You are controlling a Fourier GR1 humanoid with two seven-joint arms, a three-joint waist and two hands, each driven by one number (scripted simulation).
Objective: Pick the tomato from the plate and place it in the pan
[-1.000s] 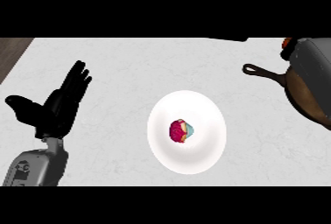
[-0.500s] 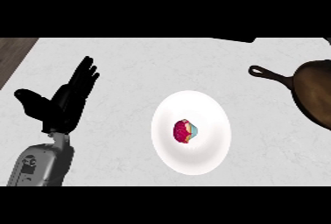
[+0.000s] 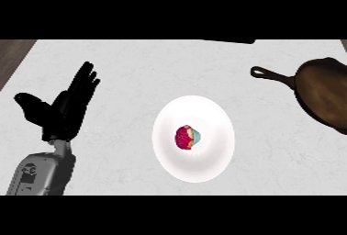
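I see the table [image 3: 136, 64] running pale and bare across most of the head view. Its left edge slants in at the upper left, just beyond my left hand [image 3: 64, 112], with a dark wooden strip outside it. The far edge lies along the top.

There is open table between the fingers [image 3: 85, 85] and the plate [image 3: 196, 170], and another bare stretch from the plate's far side to the pan [image 3: 328, 96]. The pan sits farthest from the fingers and is cut off by the view's right edge. Its handle [image 3: 271, 75] points back toward the fingers' side.

I count one hand, one plate, one tomato and one pan.

The fingers are released, held straight and pointing up the view with the thumb spread out to the left, and they grasp nothing. The hand shows at the left, above its grey forearm.

The tomato [image 3: 184, 137] lies near the middle of the plate, to the right of the fingers and lower in the view, well apart from them. It is red with a light patch on the side away from the fingers.
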